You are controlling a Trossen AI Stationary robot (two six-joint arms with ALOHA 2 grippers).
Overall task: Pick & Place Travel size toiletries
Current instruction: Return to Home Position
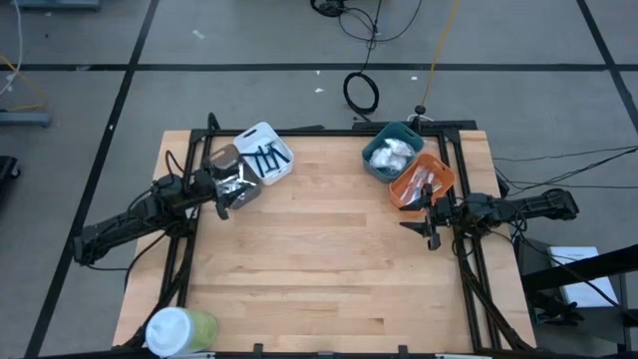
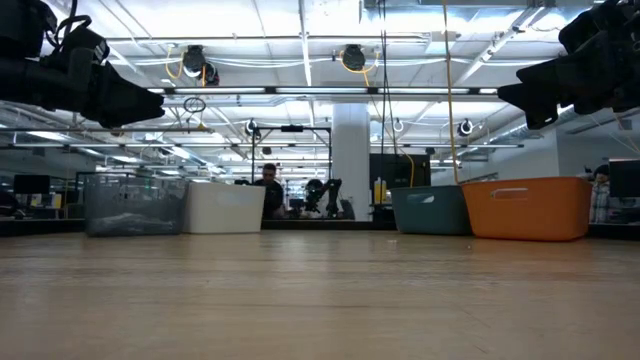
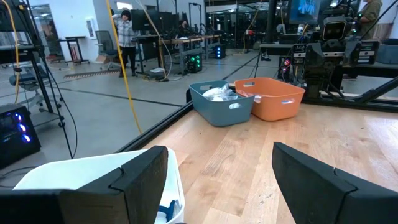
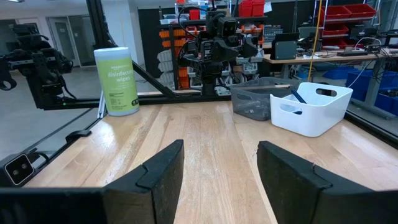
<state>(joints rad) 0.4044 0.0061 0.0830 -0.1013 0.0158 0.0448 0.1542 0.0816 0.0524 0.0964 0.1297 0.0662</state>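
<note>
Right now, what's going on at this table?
Nothing is being handled. The left gripper hangs open and empty by the white bin, which holds blue razors. The right gripper hangs open and empty beside the orange bin. White packets fill the teal bin, and silvery items lie in the clear bin. The toiletries in view all lie in bins, so the sorting looks done.

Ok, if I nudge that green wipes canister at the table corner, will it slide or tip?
Likely tips if pushed high: the wipes canister stands upright, taller than wide. Being round, it would probably roll once down, and it stands close to the table edge.
</note>
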